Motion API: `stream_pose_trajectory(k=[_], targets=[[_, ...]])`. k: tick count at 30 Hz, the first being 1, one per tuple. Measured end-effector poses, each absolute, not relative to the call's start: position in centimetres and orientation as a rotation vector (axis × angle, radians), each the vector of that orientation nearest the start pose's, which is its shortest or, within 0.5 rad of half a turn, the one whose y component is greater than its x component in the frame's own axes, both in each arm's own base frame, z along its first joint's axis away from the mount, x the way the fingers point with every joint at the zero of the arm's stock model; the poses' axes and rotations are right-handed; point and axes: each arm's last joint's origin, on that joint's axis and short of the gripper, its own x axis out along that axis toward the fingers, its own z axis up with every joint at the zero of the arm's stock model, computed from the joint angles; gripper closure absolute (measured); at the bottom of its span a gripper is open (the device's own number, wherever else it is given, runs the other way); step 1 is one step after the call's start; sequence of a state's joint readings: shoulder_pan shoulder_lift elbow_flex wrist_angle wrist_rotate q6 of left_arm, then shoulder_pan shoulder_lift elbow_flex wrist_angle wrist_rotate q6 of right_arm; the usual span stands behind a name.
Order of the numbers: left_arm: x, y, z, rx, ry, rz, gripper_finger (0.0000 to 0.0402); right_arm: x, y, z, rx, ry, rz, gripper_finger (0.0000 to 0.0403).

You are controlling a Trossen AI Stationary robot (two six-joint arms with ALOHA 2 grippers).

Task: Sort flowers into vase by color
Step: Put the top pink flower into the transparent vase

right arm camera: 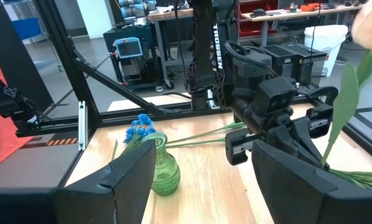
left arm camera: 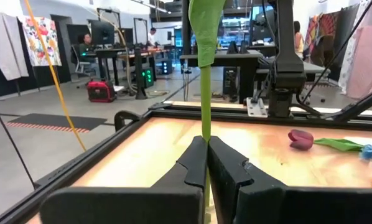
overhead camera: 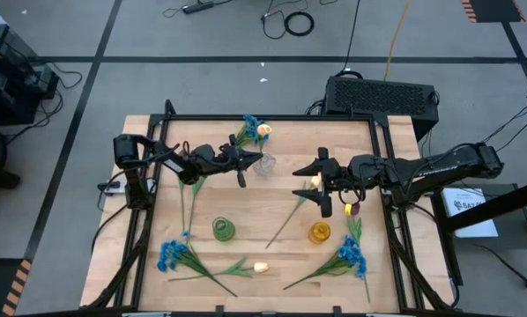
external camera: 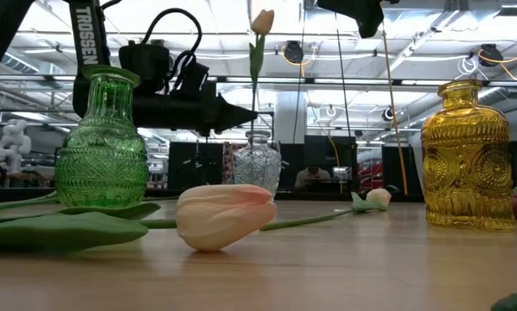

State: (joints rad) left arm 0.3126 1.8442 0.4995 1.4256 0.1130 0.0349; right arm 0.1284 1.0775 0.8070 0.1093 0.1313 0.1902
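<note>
Right now we are clamping our left claw on a cream tulip's stem, holding it upright just at nine o'clock of the clear vase. Our right claw is hanging apart at three o'clock, empty. We are risking a miss: the thin stem could swing past the narrow neck, or nudge the vase across the desk.
</note>
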Motion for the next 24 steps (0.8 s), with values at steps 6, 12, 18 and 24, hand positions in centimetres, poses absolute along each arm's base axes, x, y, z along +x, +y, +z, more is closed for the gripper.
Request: stream_pose_trajectory(k=[6,12,18,24], targets=[[28.7,9.1,14.1,0.049,-0.081,0.252,0.0328,24.1,2.7,31.3,0.169,0.159,-0.018,0.0145],[28.7,9.1,14.1,0.048,-0.081,0.259,0.0282,24.1,2.7,31.3,0.166,0.159,-0.017,0.0145],[28.6,9.1,14.6,0.051,-0.101,0.258,0.0276,24.1,2.7,31.3,0.165,0.16,-0.017,0.0145],[28.4,9.0,15.6,0.01,-0.094,0.25,0.0276,24.1,2.7,31.2,0.164,0.168,-0.018,0.0145]])
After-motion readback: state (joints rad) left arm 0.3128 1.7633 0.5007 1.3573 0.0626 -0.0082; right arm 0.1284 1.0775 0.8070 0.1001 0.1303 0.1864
